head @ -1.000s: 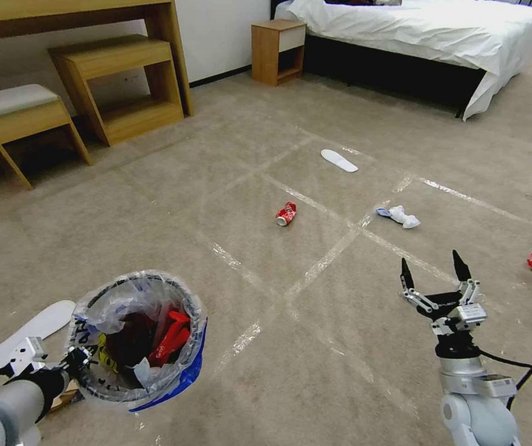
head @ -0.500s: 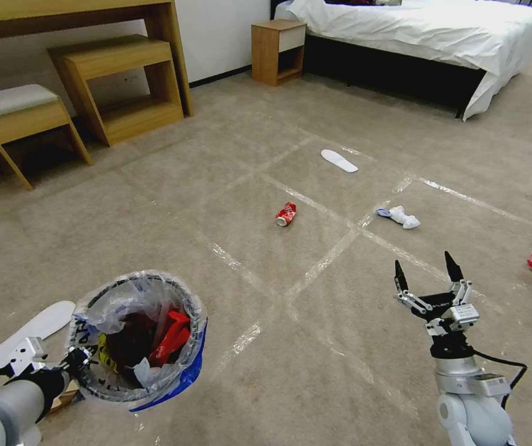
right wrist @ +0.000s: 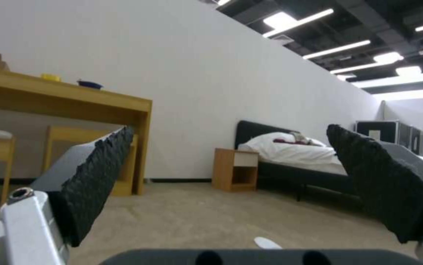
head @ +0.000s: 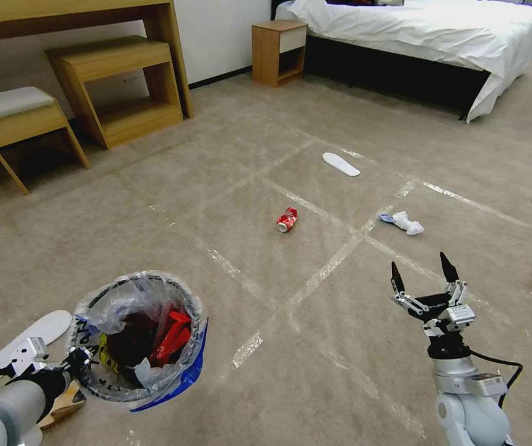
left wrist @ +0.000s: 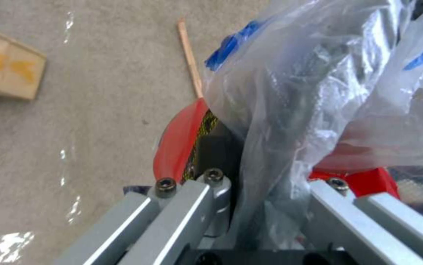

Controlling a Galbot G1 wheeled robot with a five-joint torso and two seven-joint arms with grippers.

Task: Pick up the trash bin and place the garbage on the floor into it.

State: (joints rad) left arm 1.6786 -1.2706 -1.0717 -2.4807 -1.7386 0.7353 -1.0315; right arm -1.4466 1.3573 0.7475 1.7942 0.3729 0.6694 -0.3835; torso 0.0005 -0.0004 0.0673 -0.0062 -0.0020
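Left pincer [head: 75, 361] gripping trash bin [head: 139, 337] (bag-lined), right pincer [head: 421, 274] spread

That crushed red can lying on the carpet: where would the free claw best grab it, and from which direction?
Probably across the middle of the crushed red can, coming straight down from above. It lies on its side on the beige carpet, apart from other litter, so its long flanks are exposed for a finger on each. The right gripper is open and empty; the left gripper holds the plastic-lined trash bin.

crinkled glossy bin liner [head: 130, 291] (clear plastic), matt carpet [head: 315, 359]
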